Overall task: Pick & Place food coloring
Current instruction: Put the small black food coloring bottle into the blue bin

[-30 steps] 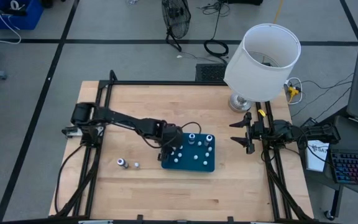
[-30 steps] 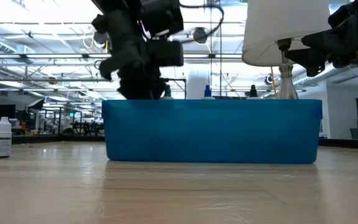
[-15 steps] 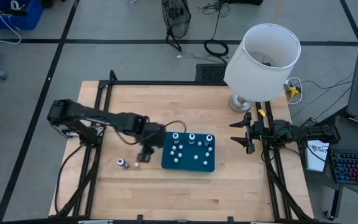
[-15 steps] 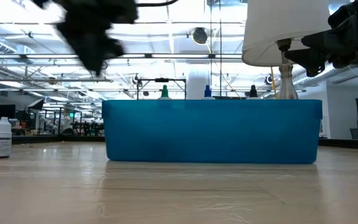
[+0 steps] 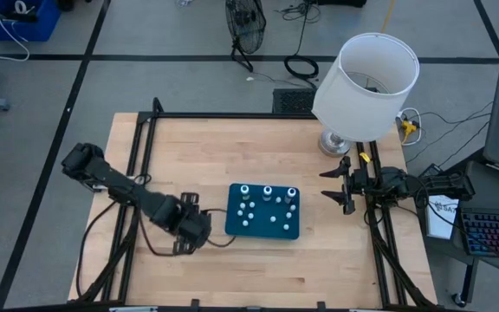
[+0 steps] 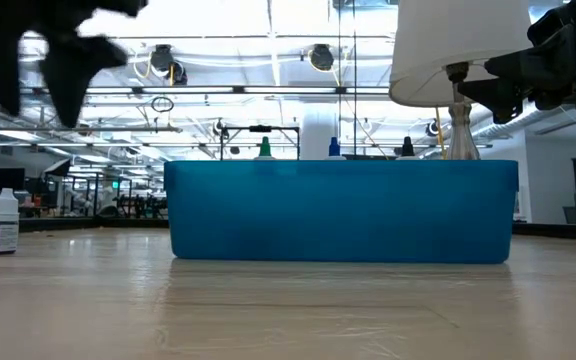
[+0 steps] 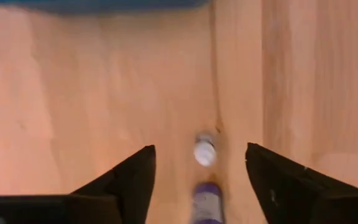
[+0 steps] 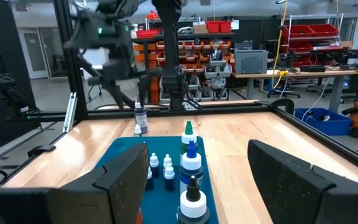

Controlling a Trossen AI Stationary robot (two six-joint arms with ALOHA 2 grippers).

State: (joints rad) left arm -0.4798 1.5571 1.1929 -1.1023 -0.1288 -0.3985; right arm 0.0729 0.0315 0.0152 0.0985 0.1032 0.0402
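Two food coloring bottles stand on the wood left of the teal tray (image 5: 262, 227). My left gripper (image 5: 193, 232) covers them in the high view. Its wrist view shows a white-capped one (image 7: 204, 151) and a purple one (image 7: 207, 204) below my open left gripper (image 7: 199, 150), between the finger lines and untouched. The low view shows the purple bottle (image 6: 3, 222) upright on its base, with my left gripper (image 6: 46, 55) above it. Several more bottles (image 5: 267, 191) stand in the tray. My right gripper (image 5: 334, 185) waits open at the right edge.
A table lamp with a white shade (image 5: 366, 82) stands at the table's far right corner, its base (image 5: 333, 141) just beyond my right gripper. A black frame rail (image 5: 232, 115) runs around the table. Bare wood lies near the tray and along the far side.
My left gripper has drawn away from the tray's left part, toward the table's left and near edge, and now hangs over the two bottles on the wood. A bottle in the tray's far left corner, covered before, now shows. My right arm has kept still.
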